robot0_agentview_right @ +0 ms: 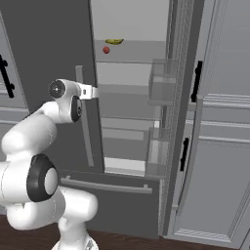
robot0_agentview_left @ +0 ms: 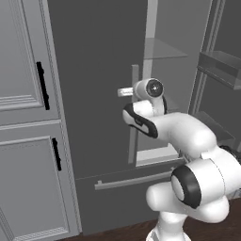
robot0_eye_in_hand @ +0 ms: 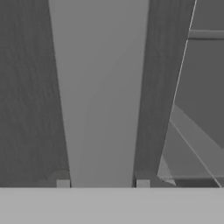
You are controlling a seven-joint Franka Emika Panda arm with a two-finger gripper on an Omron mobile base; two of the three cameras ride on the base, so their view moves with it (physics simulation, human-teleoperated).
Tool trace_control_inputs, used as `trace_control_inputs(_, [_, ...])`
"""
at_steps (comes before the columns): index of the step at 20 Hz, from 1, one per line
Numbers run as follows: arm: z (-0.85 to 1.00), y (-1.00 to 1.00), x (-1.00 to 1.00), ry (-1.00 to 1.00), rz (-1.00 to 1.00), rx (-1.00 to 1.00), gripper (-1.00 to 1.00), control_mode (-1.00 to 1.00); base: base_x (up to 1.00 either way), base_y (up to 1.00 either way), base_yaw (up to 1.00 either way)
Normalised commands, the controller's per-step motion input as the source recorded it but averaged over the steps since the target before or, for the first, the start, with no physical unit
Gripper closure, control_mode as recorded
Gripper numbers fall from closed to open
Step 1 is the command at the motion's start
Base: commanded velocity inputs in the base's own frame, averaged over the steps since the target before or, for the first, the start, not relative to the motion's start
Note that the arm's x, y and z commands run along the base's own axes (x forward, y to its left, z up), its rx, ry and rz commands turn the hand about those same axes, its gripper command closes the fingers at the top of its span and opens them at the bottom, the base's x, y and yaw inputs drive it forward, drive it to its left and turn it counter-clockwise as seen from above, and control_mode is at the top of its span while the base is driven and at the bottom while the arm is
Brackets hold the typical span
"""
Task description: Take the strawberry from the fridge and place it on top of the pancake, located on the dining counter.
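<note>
We see a simulated kitchen, dark wood floor [robot0_agentview_right: 136, 241] at the bottom, light grey panelled cabinets [robot0_agentview_left: 23, 117] with black handles [robot0_agentview_left: 42, 85] on the sides. Nearest us the white arm [robot0_agentview_left: 188, 136] bends up from the base and reaches forward to the fridge [robot0_agentview_left: 94, 70]. The gripper [robot0_eye_in_hand: 103, 183] sits at the long grey bar handle [robot0_eye_in_hand: 103, 92] of the left fridge door; in the hand view the bar runs straight up between the two fingertips [robot0_eye_in_hand: 63, 183], one on each side of it, so we read it as clenched on the handle. In the right base view the hand [robot0_agentview_right: 88, 92] meets the handle near its top end. Below, the drawer front carries a horizontal grey bar [robot0_agentview_right: 105, 185].

The right fridge door [robot0_agentview_right: 188, 97] stands open, with clear door bins [robot0_agentview_right: 162, 88] on its inside. Farther in, the pale interior [robot0_agentview_right: 129, 19] shows with glass shelves [robot0_agentview_right: 124, 100]. The strawberry [robot0_agentview_right: 106, 50] is a tiny red dot on an upper shelf at the back, well apart from the gripper. Just beside it, slightly higher and to the right, lies a small yellow fruit [robot0_agentview_right: 114, 41]. We can't tell if the two touch. In the left base view the shelves show too, with door bins [robot0_agentview_left: 221, 66] at the right edge.
</note>
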Motion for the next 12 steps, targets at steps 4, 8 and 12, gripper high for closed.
trace_control_inputs(4, [-0.03,0.18,-0.70,0.01,-0.13,0.00,1.00,-1.00,0.00,0.00,0.00])
trace_control_inputs(8, [-0.05,0.28,-0.90,0.02,-0.18,0.00,1.00,-1.00,0.00,0.00,0.00])
trace_control_inputs(12, [-0.14,0.51,-1.00,0.00,-0.22,-0.02,1.00,-1.00,0.00,0.00,0.00])
